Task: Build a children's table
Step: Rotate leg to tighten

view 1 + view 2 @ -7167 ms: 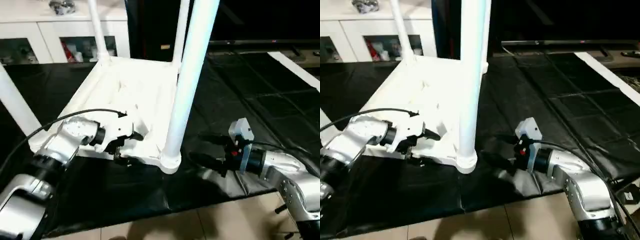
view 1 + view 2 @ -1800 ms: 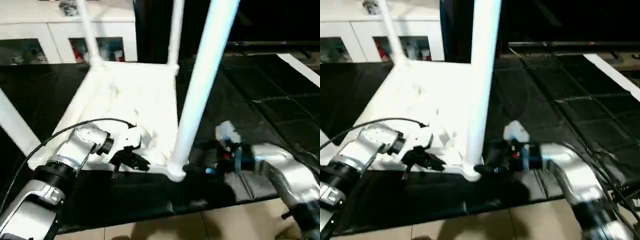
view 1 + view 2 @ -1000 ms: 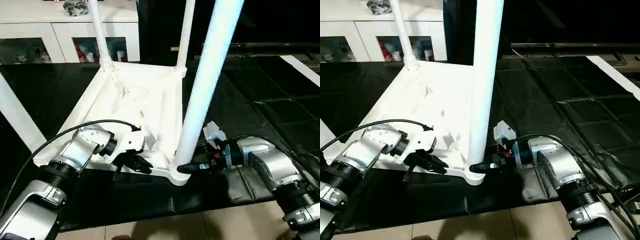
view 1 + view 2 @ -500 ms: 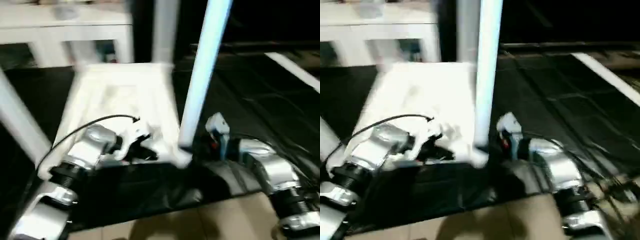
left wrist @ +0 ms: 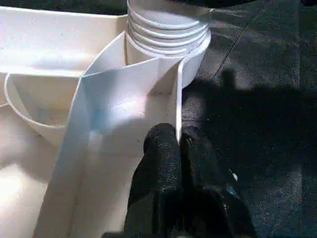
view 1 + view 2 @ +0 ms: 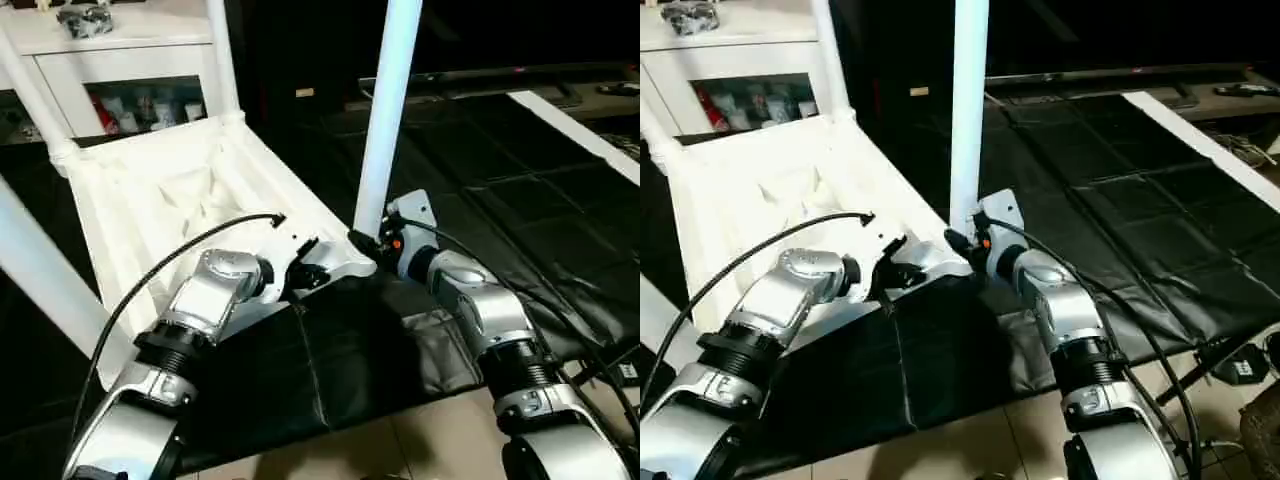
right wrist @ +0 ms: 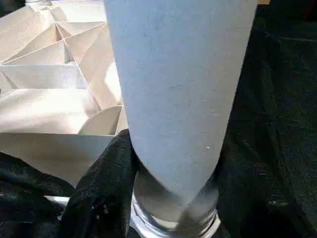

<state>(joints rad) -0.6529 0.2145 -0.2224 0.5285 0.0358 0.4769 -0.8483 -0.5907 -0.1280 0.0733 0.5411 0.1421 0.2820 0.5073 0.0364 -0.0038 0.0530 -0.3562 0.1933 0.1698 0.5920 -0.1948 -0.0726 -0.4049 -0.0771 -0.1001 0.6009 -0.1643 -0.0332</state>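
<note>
On the black mat (image 6: 340, 370) the upside-down children's table (image 6: 170, 200) lies with its ribs showing. At its near corner socket (image 5: 168, 29), the left gripper (image 5: 177, 144) pinches the thin white rim, and the right gripper (image 7: 173, 163) hugs the smooth round leg (image 6: 385, 110) just above the socket. The leg probably needs a straight, firm push while the rim is held steady.

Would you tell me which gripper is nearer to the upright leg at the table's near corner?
Right. The right gripper clasps the leg at its base; the left gripper pinches the tabletop rim beside it.
</note>
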